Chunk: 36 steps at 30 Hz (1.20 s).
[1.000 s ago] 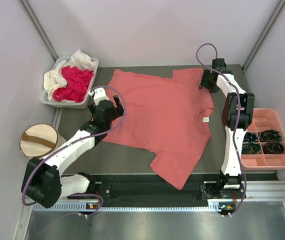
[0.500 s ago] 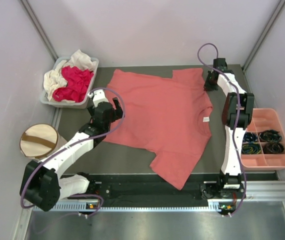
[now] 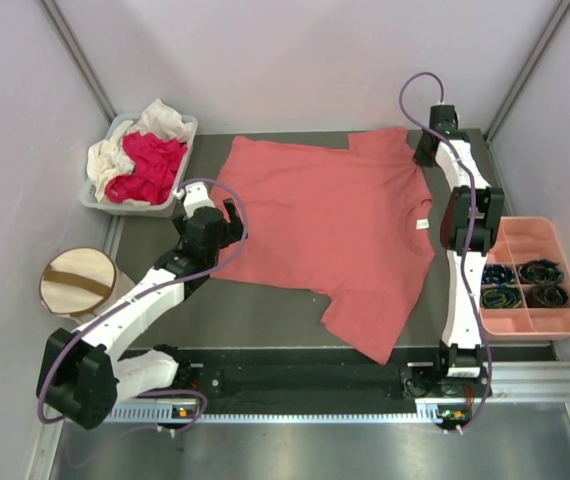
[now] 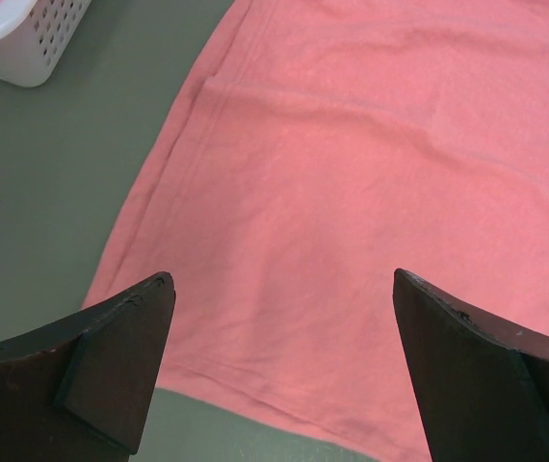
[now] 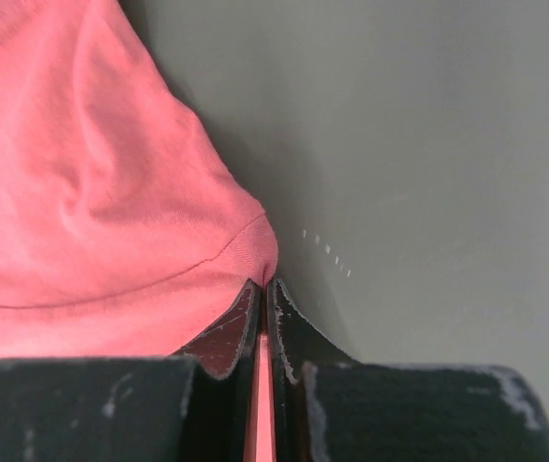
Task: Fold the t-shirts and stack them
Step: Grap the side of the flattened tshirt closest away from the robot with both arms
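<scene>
I judged this to be the spreading step, with no fold started. The salmon-pink t-shirt (image 3: 325,230) lay flat across the middle of the dark mat (image 3: 265,310), its neck label toward the right and its bottom hem toward the left. The right gripper (image 5: 263,289), in the upper right of the overhead view, had its jaws pressed together on the shoulder edge between the upper sleeve and the neck. The left gripper (image 4: 281,279) hung with its jaws wide apart over the hem at the shirt's left side, touching nothing that I could see.

Next, I reckoned, the left jaws needed to drop onto the hem and pinch it, so both arms could draw the cloth taut.

Room was tight at the upper right, where the sleeve sat near the mat's far edge and the wall. The lower sleeve reached near the bottom rail. Bare mat lay open at lower left. The magenta shirt (image 3: 150,165) and the cream shirt (image 3: 160,120) waited in the white basket (image 3: 125,207) at upper left.
</scene>
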Each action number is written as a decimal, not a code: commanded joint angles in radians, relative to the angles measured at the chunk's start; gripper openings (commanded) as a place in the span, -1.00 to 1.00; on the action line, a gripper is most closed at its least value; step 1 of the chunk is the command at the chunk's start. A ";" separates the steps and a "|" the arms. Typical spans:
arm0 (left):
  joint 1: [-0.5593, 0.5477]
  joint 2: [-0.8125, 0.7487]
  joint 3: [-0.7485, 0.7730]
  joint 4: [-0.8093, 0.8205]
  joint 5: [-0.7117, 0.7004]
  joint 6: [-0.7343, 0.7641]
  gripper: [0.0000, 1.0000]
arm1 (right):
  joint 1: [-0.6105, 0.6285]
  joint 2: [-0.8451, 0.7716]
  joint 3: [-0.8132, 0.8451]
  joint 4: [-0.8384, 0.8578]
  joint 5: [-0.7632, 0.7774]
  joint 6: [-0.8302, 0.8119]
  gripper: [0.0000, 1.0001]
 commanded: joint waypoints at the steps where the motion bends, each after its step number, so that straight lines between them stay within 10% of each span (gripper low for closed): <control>1: -0.005 -0.026 -0.016 0.002 -0.016 -0.012 0.98 | -0.020 -0.001 0.054 0.158 0.078 -0.033 -1.00; 10: -0.005 -0.013 -0.021 0.005 -0.008 -0.020 0.98 | -0.020 -0.009 0.058 0.320 0.112 -0.113 -0.88; 14: -0.005 -0.015 -0.021 0.005 -0.008 -0.022 0.98 | -0.019 -0.081 0.003 0.369 0.105 -0.121 0.53; 17: -0.005 -0.013 -0.019 0.010 -0.002 -0.019 0.98 | -0.019 -0.182 -0.107 0.425 0.123 -0.114 0.94; 26: -0.007 -0.015 -0.036 0.031 0.010 -0.039 0.98 | 0.087 -0.559 -0.438 0.269 0.143 0.047 0.97; 36: -0.013 -0.015 -0.061 0.024 0.042 -0.074 0.98 | 0.312 -1.168 -1.232 0.101 0.201 0.252 0.97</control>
